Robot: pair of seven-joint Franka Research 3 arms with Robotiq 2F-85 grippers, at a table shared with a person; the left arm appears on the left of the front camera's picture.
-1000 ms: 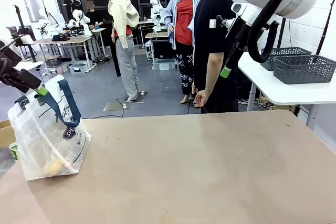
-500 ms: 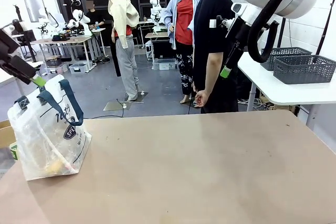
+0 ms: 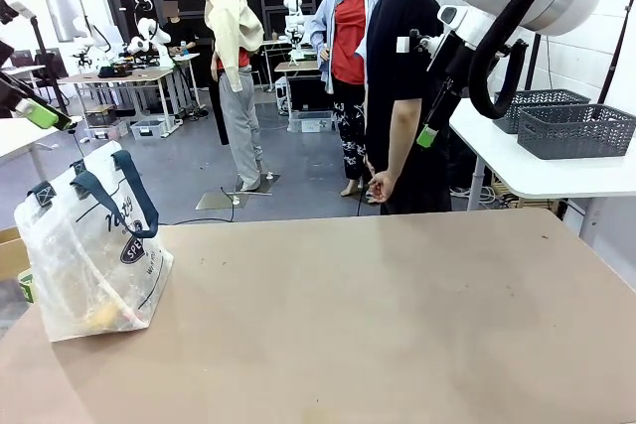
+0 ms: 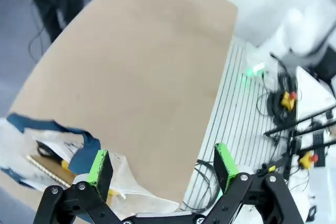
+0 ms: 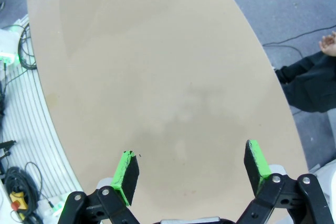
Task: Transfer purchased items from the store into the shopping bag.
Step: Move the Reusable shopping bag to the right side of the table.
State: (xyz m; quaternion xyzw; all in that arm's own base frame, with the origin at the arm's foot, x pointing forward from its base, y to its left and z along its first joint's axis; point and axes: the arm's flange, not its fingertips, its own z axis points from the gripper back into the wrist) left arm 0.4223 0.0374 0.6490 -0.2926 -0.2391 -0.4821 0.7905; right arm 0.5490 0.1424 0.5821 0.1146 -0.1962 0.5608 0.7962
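Standing on the broad tan bench (image 3: 397,315) at its left end, the translucent whitish plastic shopping bag (image 3: 84,265) looks soft and light, liable to slump. Its dark navy strap handles (image 3: 127,194) are the sensible hold. Yellow packaged items (image 3: 104,317) lie at its bottom, probably small and light, though the film blurs them. The left claw (image 4: 163,165) hangs above the bag, spread wide and empty; the right claw (image 5: 191,167) likewise gapes over bare bench.
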